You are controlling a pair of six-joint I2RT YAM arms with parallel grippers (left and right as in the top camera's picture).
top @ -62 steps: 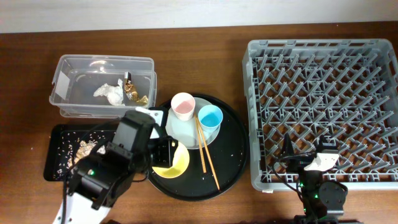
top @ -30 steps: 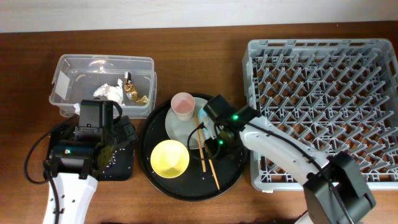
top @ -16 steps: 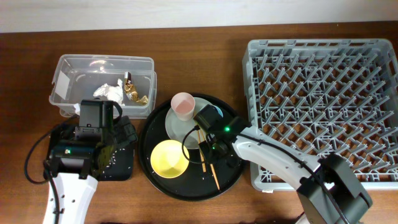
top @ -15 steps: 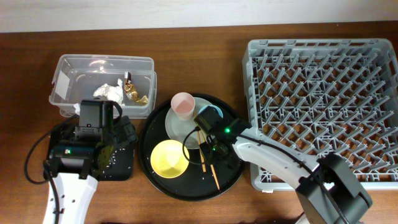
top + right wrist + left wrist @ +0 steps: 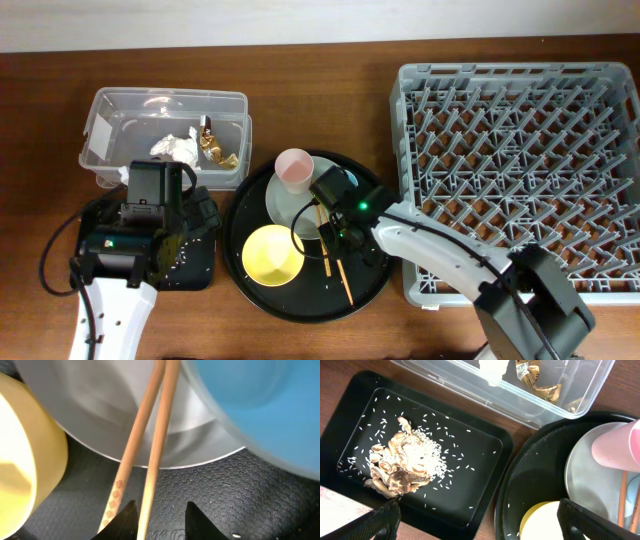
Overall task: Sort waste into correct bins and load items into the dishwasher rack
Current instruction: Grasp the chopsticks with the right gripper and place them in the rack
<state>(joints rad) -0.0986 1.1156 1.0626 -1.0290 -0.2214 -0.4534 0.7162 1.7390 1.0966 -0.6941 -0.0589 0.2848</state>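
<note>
My right gripper (image 5: 160, 510) hangs low over the chopsticks (image 5: 152, 445), which run off the plate (image 5: 100, 405) toward six o'clock on the round tray (image 5: 210, 495), bowl (image 5: 20, 460) at nine, blue cup (image 5: 260, 405) at two. Its jaws stand narrowed around one stick, but whether they pinch I cannot tell, while my left gripper (image 5: 480, 522) hangs wide open, empty. I'd nudge toward nine so both sticks sit inside, squeeze, then lift level; the stick's printed mark and the lettering on the wrapper (image 5: 540, 380) are too blurred to read.

Yellow bowl (image 5: 272, 255), pink cup (image 5: 294, 168), grey rack (image 5: 500, 69)
</note>
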